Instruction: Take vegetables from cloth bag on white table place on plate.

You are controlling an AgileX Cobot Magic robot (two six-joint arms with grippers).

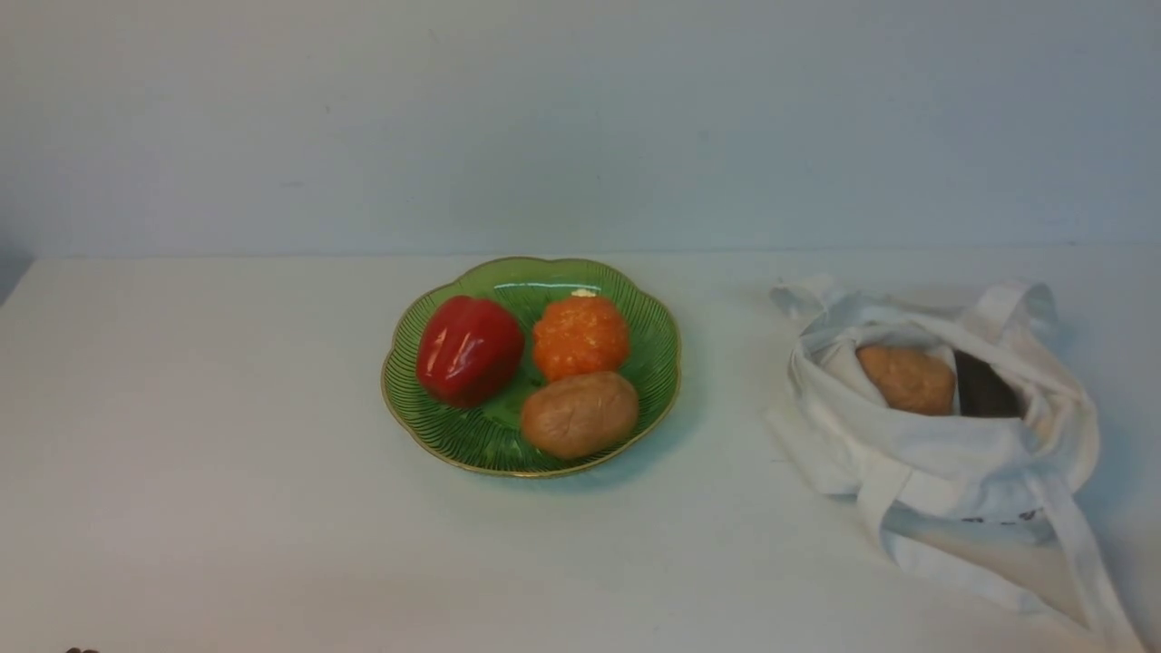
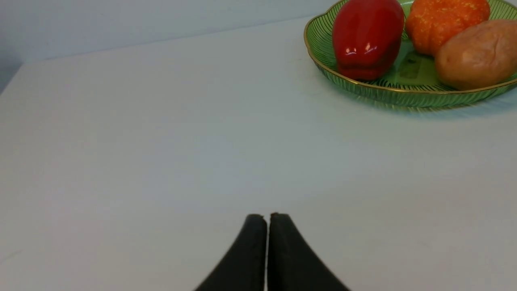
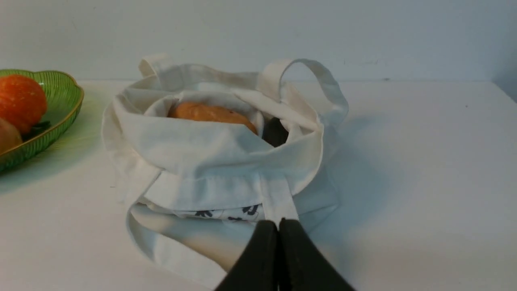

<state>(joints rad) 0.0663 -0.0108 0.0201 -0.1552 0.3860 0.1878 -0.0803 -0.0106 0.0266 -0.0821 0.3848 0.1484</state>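
Note:
The green ribbed plate sits mid-table and holds one tan potato-like vegetable. A second vegetable lies in the open mouth of the white cloth bag at the right; it also shows in the right wrist view, inside the bag. My left gripper is shut and empty, low over the white table, well short of the plate. My right gripper is shut and empty, just in front of the bag's strap. Neither gripper shows in the front view.
A glossy red bell pepper and an orange pumpkin-like piece share the plate. Something dark lies in the bag beside the vegetable. The bag's long straps trail toward the table's front right. A pale wall stands behind.

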